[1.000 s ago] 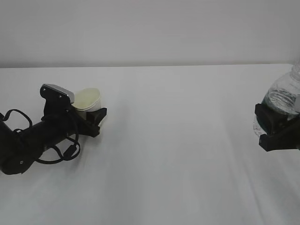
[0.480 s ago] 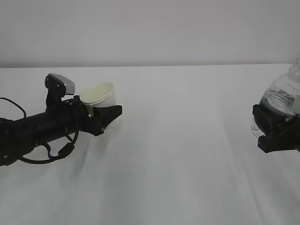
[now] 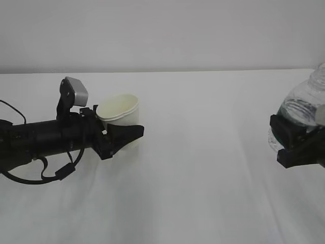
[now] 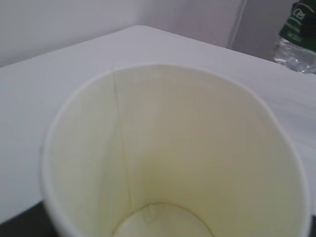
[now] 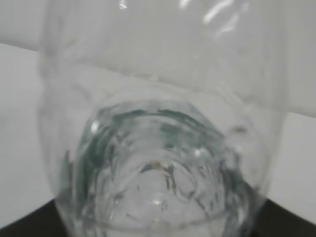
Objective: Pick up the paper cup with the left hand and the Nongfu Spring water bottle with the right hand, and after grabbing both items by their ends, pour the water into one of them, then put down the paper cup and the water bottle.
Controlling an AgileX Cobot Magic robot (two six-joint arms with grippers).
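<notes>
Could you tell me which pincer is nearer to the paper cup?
Left. The left pincer grips the paper cup; the right pincer holds the bottle across the table.

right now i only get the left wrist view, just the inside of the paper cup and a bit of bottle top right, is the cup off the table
Observer: Seems so. In the exterior view the paper cup is gripped by the left claw and looks lifted, tilted a little.
Operator: who has the bottle
Observer: The right claw grips the Nongfu Spring water bottle around its lower body, at the right edge of the exterior view.
Operator: any water in it
Observer: Yes, the right wrist view shows the water in the lower part of the bottle.
Operator: are they close enough to pour
Observer: No, a wide stretch of white table lies between them.
</notes>
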